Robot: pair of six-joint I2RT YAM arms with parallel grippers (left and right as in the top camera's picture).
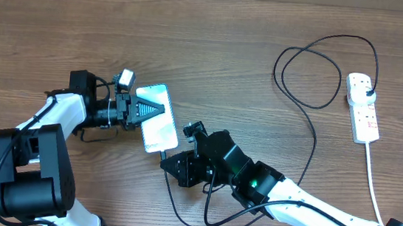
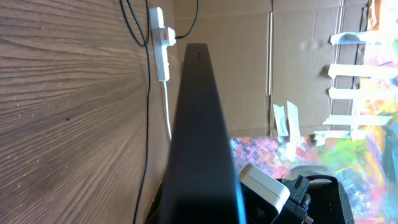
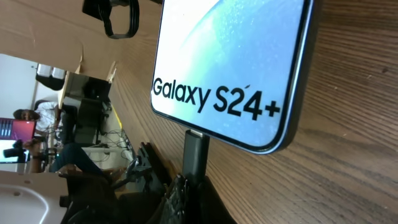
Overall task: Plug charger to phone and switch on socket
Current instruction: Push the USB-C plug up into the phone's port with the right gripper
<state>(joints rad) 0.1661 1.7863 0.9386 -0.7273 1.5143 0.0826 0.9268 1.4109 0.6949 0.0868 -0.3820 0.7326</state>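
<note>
The phone [image 1: 157, 124], with a light blue screen, lies left of the table's centre. My left gripper [image 1: 146, 110] is shut on its left long edge; the left wrist view shows the phone edge-on as a dark bar [image 2: 199, 137]. My right gripper [image 1: 172, 160] is shut on the charger's connector tip [image 3: 196, 149], which meets the phone's [image 3: 236, 56] bottom edge under the "Galaxy S24+" text. I cannot tell how deep it sits. The black cable [image 1: 310, 138] loops to a white plug [image 1: 367, 90] in the socket, a white power strip [image 1: 363, 110] at the right.
The strip's white cord [image 1: 374, 181] runs down toward the front right edge. The cable forms a large loop [image 1: 310, 64] at the back right and a slack loop [image 1: 207, 210] under my right arm. The strip [image 2: 160, 43] also shows in the left wrist view.
</note>
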